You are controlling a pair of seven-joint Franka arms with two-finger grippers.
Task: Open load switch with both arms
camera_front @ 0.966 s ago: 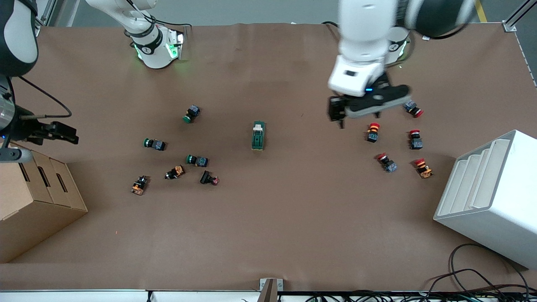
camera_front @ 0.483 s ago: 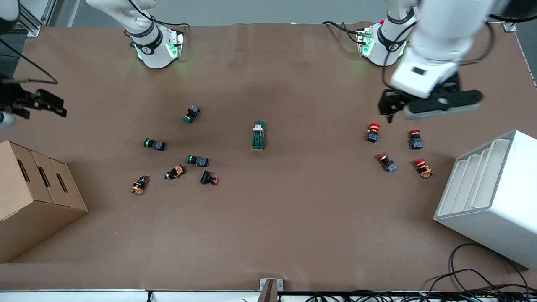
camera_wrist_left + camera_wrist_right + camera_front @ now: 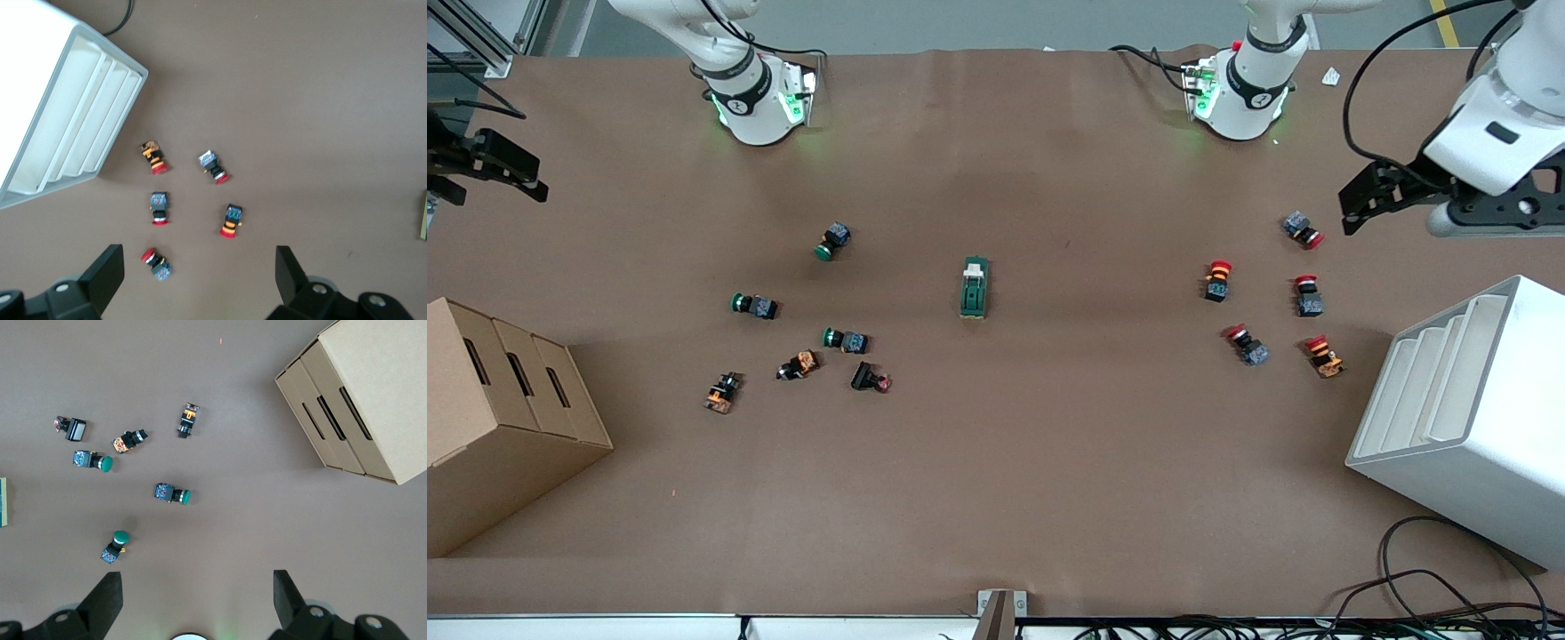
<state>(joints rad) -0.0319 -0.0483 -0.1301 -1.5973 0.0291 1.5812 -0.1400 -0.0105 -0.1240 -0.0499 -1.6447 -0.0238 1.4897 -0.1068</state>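
The load switch (image 3: 975, 288) lay untouched at the middle of the frame on the desk (image 3: 1049, 462), while the left gripper (image 3: 1371, 191) at right edge and the right gripper (image 3: 489, 164) at left edge hung wide and empty, so everything remained.

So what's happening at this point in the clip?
Nothing is being handled. The load switch lies untouched mid-table, with green push buttons toward the right arm's end and red push buttons toward the left arm's end. The left gripper hangs open and empty near the white rack. The right gripper is also open and empty, up near the cardboard box. Both arms are well away from the switch.
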